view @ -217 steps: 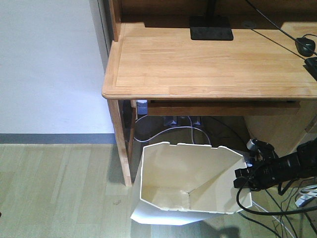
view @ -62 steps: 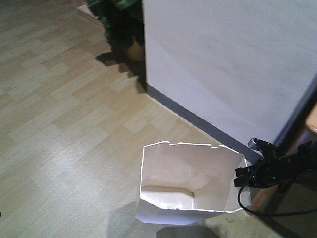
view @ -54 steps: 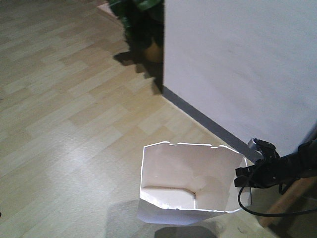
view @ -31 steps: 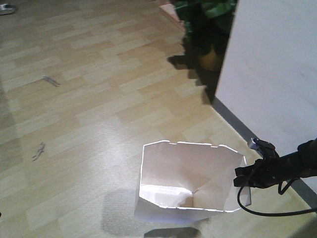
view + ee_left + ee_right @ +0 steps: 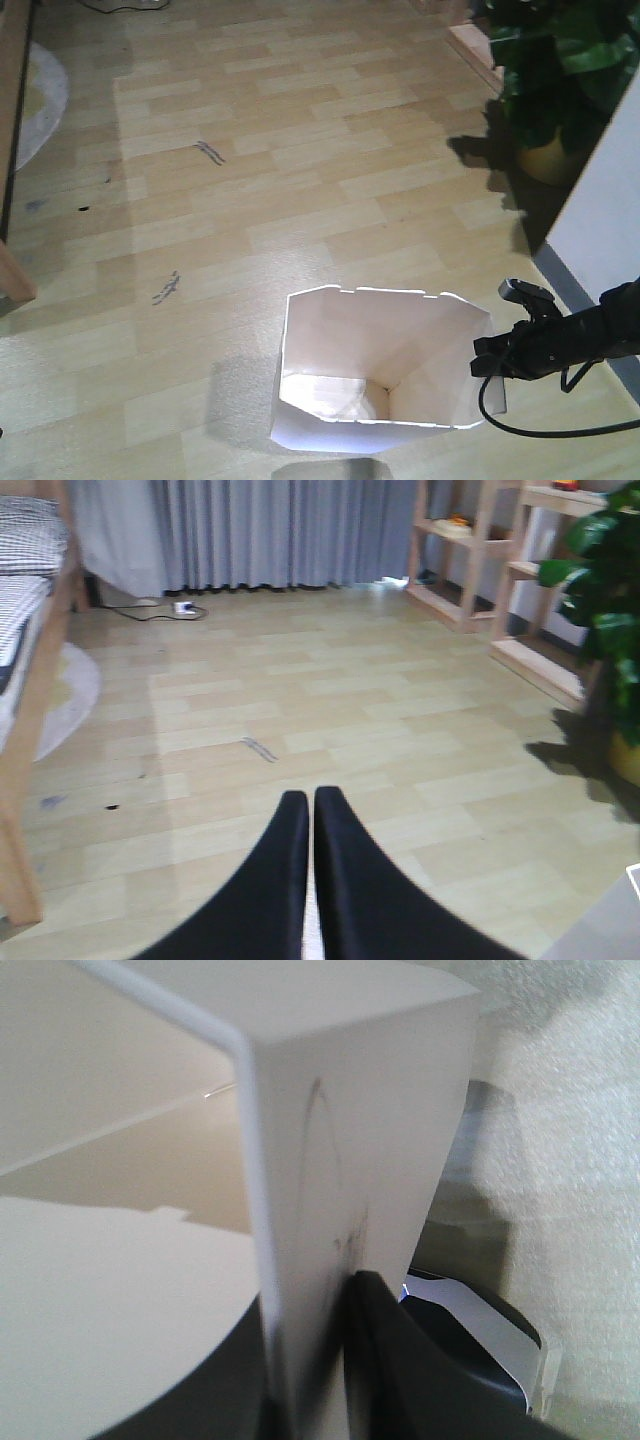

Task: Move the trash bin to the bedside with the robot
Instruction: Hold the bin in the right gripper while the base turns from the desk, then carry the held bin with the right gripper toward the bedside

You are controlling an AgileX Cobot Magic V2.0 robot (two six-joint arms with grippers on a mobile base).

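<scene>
- Exterior front-facing view: we see the trash bin [image 5: 345, 330] held up off the light wooden floor [image 5: 300, 200], low in the middle of the picture, its cream-white inside open to the camera.
- The right hand [image 5: 490, 358] reaches in from the right on its slim black arm [image 5: 580, 335] and is clamped on the bin's right wall at the rim. A black cable [image 5: 530, 432] loops beneath it.
- In the right wrist view we see that white wall pinched between two dark fingers [image 5: 395, 1370], one inside the bin and one outside.
- The left hand [image 5: 308, 796] is away from the bin. In its wrist view the two black fingers lie pressed together, gripping nothing that we can see, and point across the floor.
- The bed's light-brown wooden frame [image 5: 35, 760], with checked bedding [image 5: 25, 525], stands at the left edge, well apart from the bin. A pale round rug [image 5: 70, 695] lies beside it.
- A potted plant [image 5: 560, 70] stands at upper right beside a white wall [image 5: 600, 230]. We see grey curtains [image 5: 250, 530] and wooden shelves [image 5: 480, 550] at the far end of the room.
</scene>
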